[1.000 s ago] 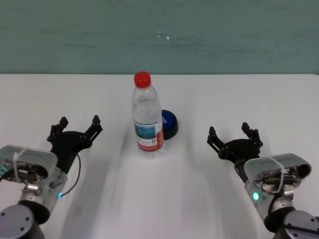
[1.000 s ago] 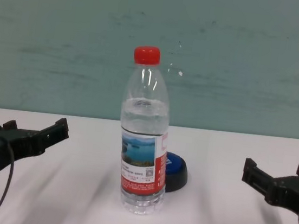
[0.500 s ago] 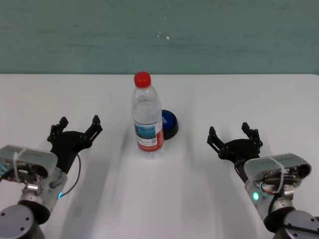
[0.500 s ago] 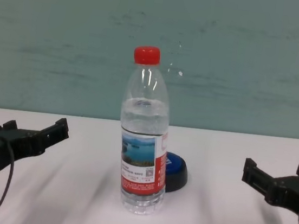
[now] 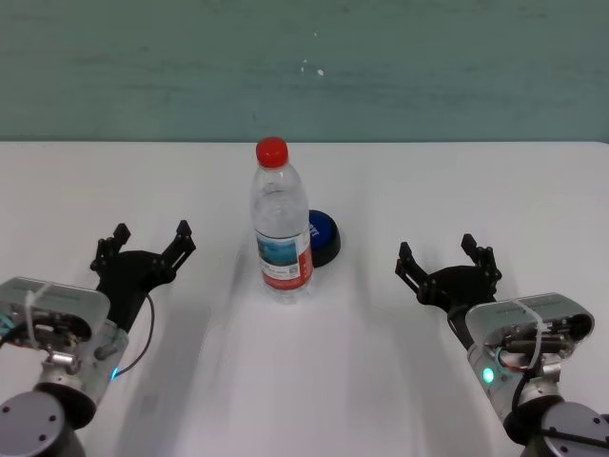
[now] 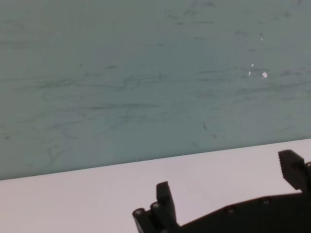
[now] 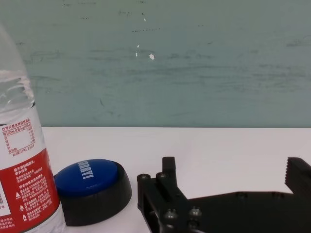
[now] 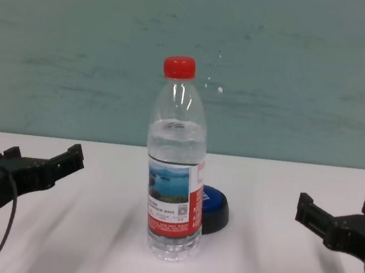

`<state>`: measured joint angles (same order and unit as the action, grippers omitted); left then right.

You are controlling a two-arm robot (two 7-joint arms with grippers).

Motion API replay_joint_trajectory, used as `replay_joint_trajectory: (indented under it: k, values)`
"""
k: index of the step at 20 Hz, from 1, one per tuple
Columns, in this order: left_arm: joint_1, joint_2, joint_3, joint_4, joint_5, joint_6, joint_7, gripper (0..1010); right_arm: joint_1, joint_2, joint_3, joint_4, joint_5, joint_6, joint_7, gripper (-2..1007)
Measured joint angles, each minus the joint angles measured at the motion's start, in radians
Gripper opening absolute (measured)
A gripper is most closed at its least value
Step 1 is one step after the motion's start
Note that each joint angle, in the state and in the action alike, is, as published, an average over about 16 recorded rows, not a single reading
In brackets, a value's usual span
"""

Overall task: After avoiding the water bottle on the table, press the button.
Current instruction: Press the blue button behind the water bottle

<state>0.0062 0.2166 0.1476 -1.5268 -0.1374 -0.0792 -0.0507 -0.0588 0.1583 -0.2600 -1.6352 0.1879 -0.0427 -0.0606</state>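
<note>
With the press not yet made, the water bottle (image 5: 283, 221) is standing upright near the middle of the white table (image 5: 314, 381), its red cap on, and the blue-topped button (image 5: 322, 236) is sitting just behind it and slightly toward the robot's right, partly hidden by the bottle in the head and chest views. The left gripper (image 5: 150, 246) is hovering low over the table well to the left of the bottle, fingers spread wide and holding nothing. The right gripper (image 5: 445, 261) is waiting well to the right of the bottle, its fingers likewise splayed wide around empty air; from its wrist camera the button (image 7: 91, 187) is showing in the open beside the bottle's label. Neither gripper is touching the bottle or the button. As far as these views show, the whole task is lying ahead: a route around the bottle, probably from the right side where the button is exposed, then the press itself.
</note>
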Motion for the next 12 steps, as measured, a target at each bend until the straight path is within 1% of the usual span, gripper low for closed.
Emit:
replay_joint_trajectory:
  k: [7, 12]
  values:
    - [0.001, 0.0, -0.001, -0.001, 0.0, -0.001, -0.001, 1010, 0.0, 0.0, 0.0, 0.0, 0.0, 0.0, 0.0, 1004]
    - [0.009, 0.001, -0.008, -0.012, -0.001, -0.001, -0.013, 1010, 0.0, 0.0, 0.0, 0.0, 0.0, 0.0, 0.0, 1004]
